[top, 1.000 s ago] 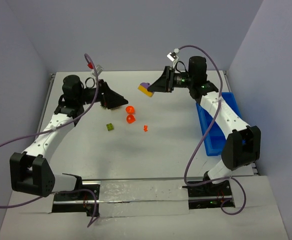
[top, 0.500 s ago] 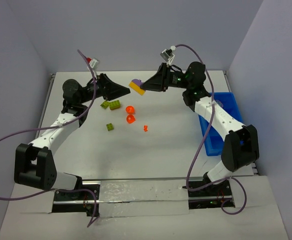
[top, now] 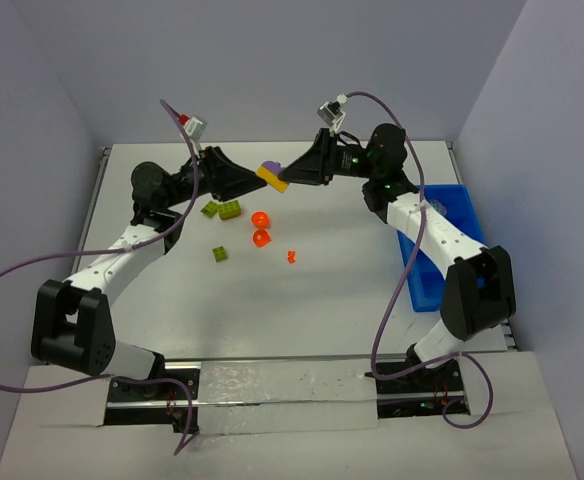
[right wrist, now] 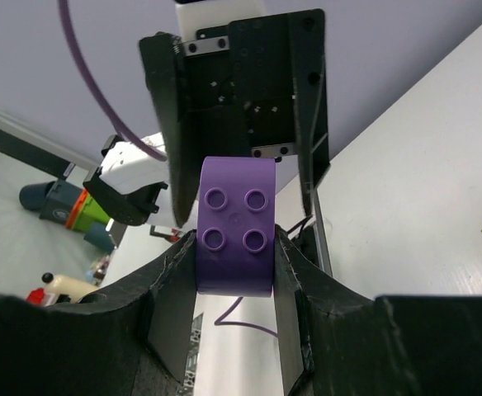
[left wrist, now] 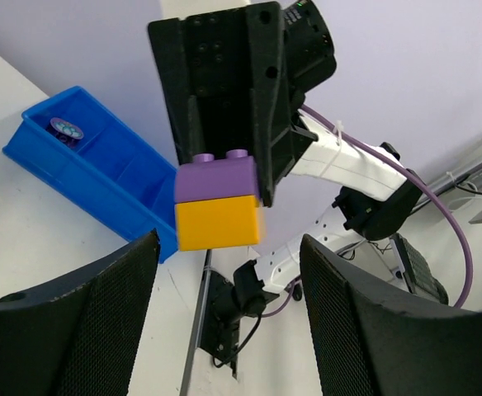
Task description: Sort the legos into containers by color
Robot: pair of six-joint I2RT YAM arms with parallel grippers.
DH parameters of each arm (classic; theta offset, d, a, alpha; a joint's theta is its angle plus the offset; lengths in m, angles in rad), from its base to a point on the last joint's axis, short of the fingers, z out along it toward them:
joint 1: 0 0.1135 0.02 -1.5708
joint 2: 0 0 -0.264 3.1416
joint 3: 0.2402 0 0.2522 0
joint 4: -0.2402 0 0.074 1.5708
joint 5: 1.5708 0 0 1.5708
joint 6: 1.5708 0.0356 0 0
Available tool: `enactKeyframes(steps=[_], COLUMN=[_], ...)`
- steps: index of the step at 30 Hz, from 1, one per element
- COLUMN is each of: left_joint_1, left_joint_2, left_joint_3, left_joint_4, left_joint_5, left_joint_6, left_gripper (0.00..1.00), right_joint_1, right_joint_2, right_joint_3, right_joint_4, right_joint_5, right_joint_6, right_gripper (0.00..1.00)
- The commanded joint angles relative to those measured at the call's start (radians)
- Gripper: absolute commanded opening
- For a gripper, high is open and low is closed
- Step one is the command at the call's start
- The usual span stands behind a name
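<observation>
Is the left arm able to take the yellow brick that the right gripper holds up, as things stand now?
Probably yes. The left gripper is open and faces the yellow brick, with nothing between them. The right gripper seems to clamp mainly the purple brick joined to it, so the yellow sides look free.

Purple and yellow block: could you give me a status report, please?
Right gripper shut on block, mid-air. Left gripper open, facing it. Nothing between them.
</observation>
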Motion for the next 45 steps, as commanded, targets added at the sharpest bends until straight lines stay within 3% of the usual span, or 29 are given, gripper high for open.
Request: enactKeyframes(steps=[1, 8, 16, 20, 22, 24, 30, 37, 39, 42, 44, 45], left_joint_1=[-0.009, -0.017, -0.031, -0.031, -0.031, -0.031, -0.031, -0.030, -0.028, -0.039, -0.055, -0.060], left_joint_2=[-0.001, 0.004, 0.024, 0.023, 0.019, 0.012, -0.022, -0.048, -0.062, -0.060, -0.038, -0.018], left_joint_3=[0.018, 0.032, 0.052, 0.058, 0.053, 0.045, -0.054, -0.113, -0.096, 0.066, 0.128, 0.157], left_joint_4=[0.087, 0.083, 0.033, -0.038, -0.073, -0.106, -0.146, -0.230, -0.385, -0.886, -1.133, -1.178], left_joint_5=[0.014, 0.008, 0.000, 0.006, 0.013, 0.023, 0.065, 0.078, 0.076, -0.104, -0.407, -0.527], left_joint_6=[-0.021, -0.031, -0.008, 0.026, 0.057, 0.074, 0.111, 0.175, 0.296, 0.737, 0.930, 0.991], left_gripper=[0.74, 0.65, 0.44, 0.22, 0.07, 0.00, 0.00, 0.00, 0.00, 0.00, 0.00, 0.00], right_joint_1=[0.006, 0.009, 0.015, 0.013, 0.005, -0.020, -0.117, -0.167, -0.195, -0.267, -0.321, -0.334], right_joint_2=[0.013, 0.005, -0.005, -0.009, -0.005, -0.001, 0.012, 0.009, 0.002, -0.027, -0.047, -0.046], right_joint_3=[-0.012, -0.001, 0.001, 0.001, 0.009, 0.017, 0.040, 0.043, 0.045, 0.089, 0.134, 0.163], right_joint_4=[0.016, -0.114, -0.143, -0.131, -0.131, -0.125, 0.082, 0.163, 0.093, -0.242, -0.590, -0.723], right_joint_5=[0.010, 0.035, 0.040, 0.047, 0.054, 0.058, 0.056, 0.060, 0.053, 0.092, 0.162, 0.212], right_joint_6=[-0.015, -0.130, -0.152, -0.148, -0.148, -0.143, 0.033, 0.109, 0.067, -0.253, -0.518, -0.636], right_gripper=[0.00, 0.00, 0.00, 0.00, 0.00, 0.00, 0.00, 0.00, 0.00, 0.00, 0.00, 0.00])
